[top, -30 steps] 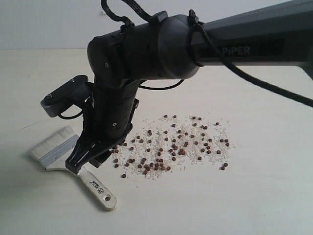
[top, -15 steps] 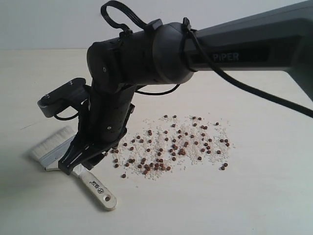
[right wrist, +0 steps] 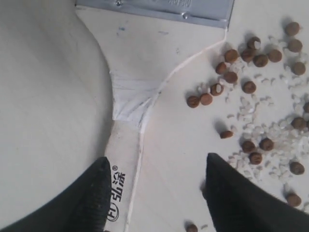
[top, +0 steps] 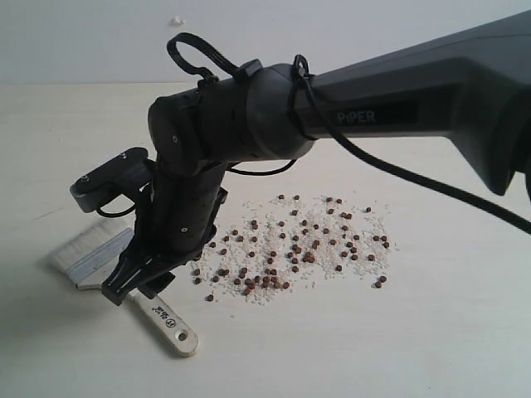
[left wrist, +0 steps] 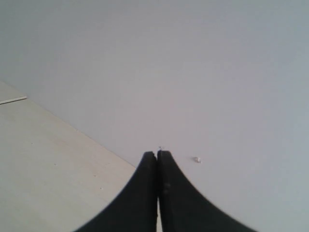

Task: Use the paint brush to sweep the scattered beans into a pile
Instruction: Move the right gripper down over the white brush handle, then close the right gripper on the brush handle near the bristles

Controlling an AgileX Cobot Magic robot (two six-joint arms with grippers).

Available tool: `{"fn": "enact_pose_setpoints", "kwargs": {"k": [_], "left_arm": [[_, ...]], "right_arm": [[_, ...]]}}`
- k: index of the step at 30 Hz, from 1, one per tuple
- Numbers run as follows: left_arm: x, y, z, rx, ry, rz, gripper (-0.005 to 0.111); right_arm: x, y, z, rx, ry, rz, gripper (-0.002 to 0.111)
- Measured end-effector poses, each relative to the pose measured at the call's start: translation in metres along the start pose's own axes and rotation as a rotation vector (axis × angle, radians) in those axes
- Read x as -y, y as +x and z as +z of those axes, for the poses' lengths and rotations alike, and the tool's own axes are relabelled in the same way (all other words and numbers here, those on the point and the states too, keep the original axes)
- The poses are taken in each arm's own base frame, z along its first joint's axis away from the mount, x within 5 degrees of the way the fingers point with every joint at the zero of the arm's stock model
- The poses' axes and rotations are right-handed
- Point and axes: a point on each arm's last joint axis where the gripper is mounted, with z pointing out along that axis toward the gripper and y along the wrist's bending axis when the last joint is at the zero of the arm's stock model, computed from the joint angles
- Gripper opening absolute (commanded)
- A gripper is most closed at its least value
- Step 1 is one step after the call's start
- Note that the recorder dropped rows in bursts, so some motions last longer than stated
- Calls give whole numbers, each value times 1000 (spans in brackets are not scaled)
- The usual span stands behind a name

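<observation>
The paint brush [top: 170, 322] lies flat on the pale table at the left, with off-white bristles, a silver ferrule and a wooden handle with a hole at its end. My right gripper [top: 123, 290] reaches across and hangs open just over the handle [right wrist: 129, 101], close to the ferrule [right wrist: 159, 7]. Its fingers [right wrist: 96, 193] sit on either side of the printed handle. The beans [top: 299, 245] are scattered with white grains to the right of the brush; some beans [right wrist: 251, 87] lie near the handle. My left gripper [left wrist: 158, 154] is shut, empty and faces the wall.
The right arm's dark body [top: 241, 116] and its black cable [top: 431, 182] span the scene above the beans. A pale wall [top: 83, 33] rises behind the table. Bare tabletop [top: 373, 348] lies in front of the beans.
The right arm has dropped slightly, and its open fingers have come down and a little left, closer to the brush handle. The brush and beans have not moved.
</observation>
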Motion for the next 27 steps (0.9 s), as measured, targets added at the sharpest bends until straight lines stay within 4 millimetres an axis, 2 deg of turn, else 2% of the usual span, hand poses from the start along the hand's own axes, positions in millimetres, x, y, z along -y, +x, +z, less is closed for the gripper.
{"fn": "enact_pose_setpoints", "kwargs": {"k": [3,9,16,27], "left_arm": [[0,0,0,0,0,0,0],[0,0,0,0,0,0,0],[0,0,0,0,0,2,0],[0,0,0,0,0,2,0]], "right_arm": [[0,-3,-1,-11,-5,1,55],[-1,-22,-6,0,-15,12,55],[-9,-31,12,-58,-32,11,56],[-6,-26,29,-121,-23,34,56]]}}
